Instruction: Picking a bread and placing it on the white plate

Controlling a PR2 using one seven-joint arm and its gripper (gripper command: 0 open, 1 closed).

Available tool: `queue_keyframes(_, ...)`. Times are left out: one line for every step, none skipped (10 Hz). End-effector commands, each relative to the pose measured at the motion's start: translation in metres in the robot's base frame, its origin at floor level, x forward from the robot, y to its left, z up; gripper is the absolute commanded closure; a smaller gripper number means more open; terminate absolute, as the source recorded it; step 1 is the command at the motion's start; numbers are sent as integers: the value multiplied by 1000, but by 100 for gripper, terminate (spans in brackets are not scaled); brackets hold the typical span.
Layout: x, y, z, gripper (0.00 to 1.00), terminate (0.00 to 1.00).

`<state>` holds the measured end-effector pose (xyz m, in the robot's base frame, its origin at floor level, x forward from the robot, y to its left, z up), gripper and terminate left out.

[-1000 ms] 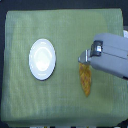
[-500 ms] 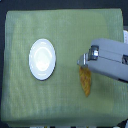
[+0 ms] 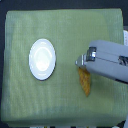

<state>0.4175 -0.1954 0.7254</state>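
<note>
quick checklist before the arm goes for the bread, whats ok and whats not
1. Round glossy white plate free of items: ok.
2. Elongated golden-orange ridged bread lying on the green cloth, not on the plate: ok for pickup.
3. Grey gripper over the bread's far end: ok.
4. Jaws open or shut: cannot tell.
5. Contact with bread: cannot tell.
6. Cloth between bread and plate unobstructed: ok.

A pale green woven cloth is spread flat over the counter, covering nearly all of it. Dark floor shows along the exterior view's left edge and beyond the cloth's far edge.
</note>
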Motion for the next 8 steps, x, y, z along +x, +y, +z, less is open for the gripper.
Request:
queue_keyframes(-20,-1,-20,0,0)
queue_keyframes(-24,0,-17,0,0)
queue_keyframes(-26,4,-14,100,0)
queue_keyframes(-22,7,-11,100,0)
queue_keyframes(-21,6,-10,100,0)
queue_keyframes(-19,6,-8,100,0)
queue_keyframes(-17,5,-7,100,0)
queue_keyframes(-12,4,-4,100,0)
